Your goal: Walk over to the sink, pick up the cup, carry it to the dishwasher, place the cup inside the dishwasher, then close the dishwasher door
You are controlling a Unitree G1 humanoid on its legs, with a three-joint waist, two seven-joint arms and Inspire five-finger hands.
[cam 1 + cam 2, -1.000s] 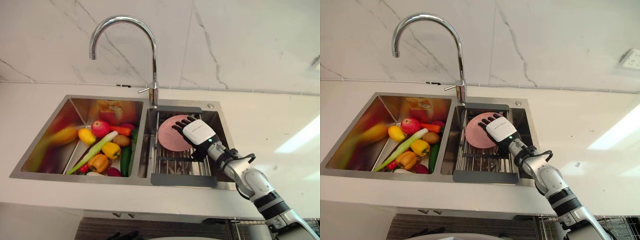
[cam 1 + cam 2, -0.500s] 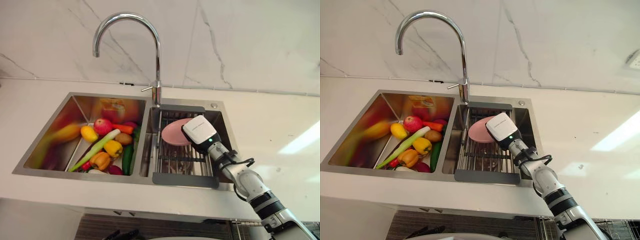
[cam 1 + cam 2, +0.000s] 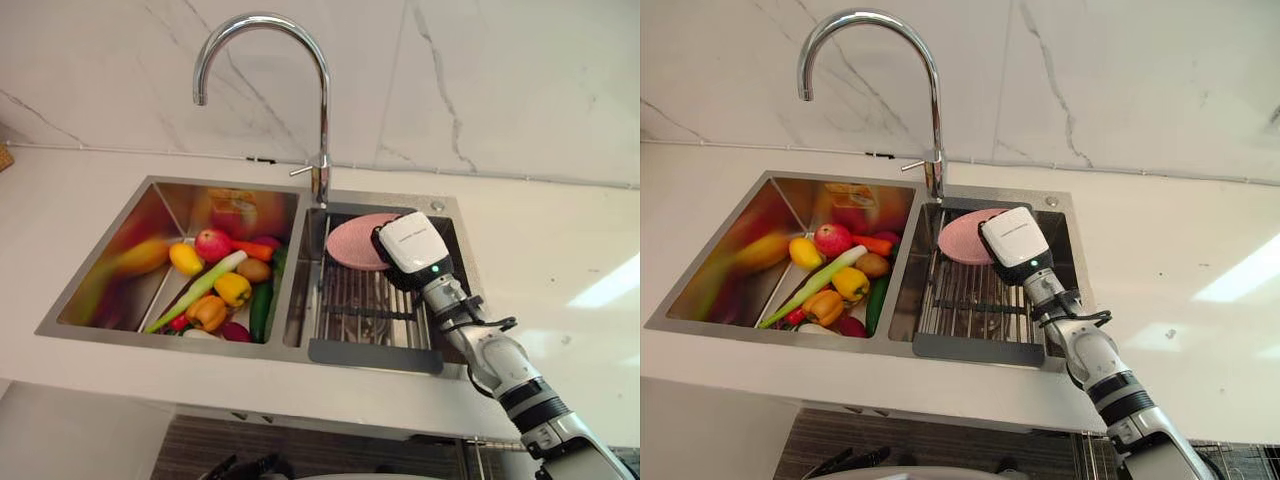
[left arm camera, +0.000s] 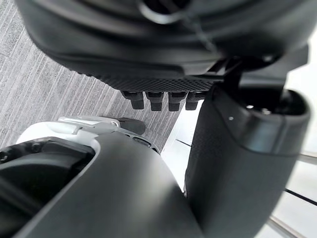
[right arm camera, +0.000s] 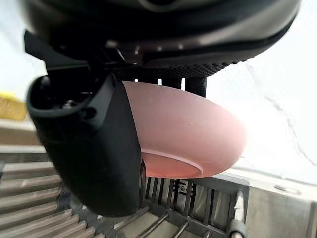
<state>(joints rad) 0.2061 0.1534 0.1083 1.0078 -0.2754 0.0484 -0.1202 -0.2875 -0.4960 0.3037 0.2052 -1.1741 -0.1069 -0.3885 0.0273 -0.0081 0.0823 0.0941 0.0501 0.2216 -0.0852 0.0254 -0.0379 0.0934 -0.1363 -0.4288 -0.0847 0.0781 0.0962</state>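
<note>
Over the sink's (image 3: 230,184) right basin, above the rack (image 3: 360,300), I have my right hand (image 3: 410,243) curled round the pink bowl's (image 3: 352,242) rim.

Bright, even room light. Pale streak of glare on the worktop (image 3: 606,282) right of the sink (image 3: 100,285). Tap (image 3: 322,90) behind the sink gleams. Sink's left wall mirrors smeared colours.
</note>
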